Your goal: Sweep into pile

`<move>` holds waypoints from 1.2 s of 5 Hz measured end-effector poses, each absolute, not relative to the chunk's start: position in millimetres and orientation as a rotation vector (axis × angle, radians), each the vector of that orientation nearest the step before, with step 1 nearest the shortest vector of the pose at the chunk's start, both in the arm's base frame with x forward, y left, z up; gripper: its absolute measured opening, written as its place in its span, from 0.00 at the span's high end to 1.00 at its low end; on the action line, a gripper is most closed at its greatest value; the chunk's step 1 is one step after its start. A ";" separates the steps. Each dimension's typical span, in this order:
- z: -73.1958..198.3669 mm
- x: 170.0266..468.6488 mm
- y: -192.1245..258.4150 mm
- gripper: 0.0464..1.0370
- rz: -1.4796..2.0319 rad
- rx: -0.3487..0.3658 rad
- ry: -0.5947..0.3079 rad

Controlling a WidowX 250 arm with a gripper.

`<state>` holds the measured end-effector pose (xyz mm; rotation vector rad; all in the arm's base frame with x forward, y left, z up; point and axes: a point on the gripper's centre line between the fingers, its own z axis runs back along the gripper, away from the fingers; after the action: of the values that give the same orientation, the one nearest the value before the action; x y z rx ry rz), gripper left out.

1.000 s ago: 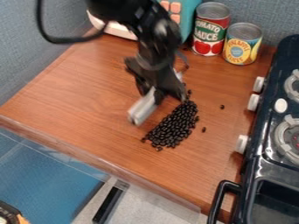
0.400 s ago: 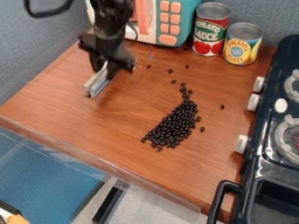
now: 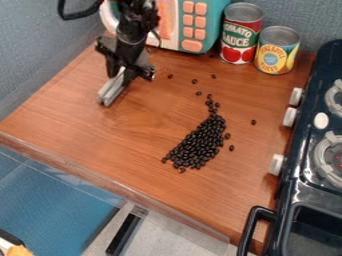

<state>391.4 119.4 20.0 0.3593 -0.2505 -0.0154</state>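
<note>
- Dark beans [image 3: 197,145]: heaped on the tabletop [image 3: 113,135], well out from the toy microwave [image 3: 213,27], strays nearer it
- Grey bar [image 3: 111,92]: nearer the microwave than the heap
- Gripper [image 3: 125,71]: before the microwave, closed around the bar

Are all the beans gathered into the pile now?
No, a few loose beans lie apart from the pile, on its stove side and up toward the toy microwave.

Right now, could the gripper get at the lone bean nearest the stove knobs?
Probably yes, if it lifts: the gripper, holding a grey bar, is across the counter, and a low, straight path to that bean would likely cut the tail of the bean pile. Nothing taller seems to stand between.
</note>
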 end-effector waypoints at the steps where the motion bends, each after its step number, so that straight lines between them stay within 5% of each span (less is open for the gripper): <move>1: 20.9 400.1 115.6 0.70 -0.083 0.312 -0.255; 3: 20.0 405.0 96.8 0.70 -0.160 0.225 -0.270; 6: 21.9 391.8 0.8 0.70 -0.329 0.144 -0.291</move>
<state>391.8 0.8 21.9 0.1438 -0.2911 -0.3294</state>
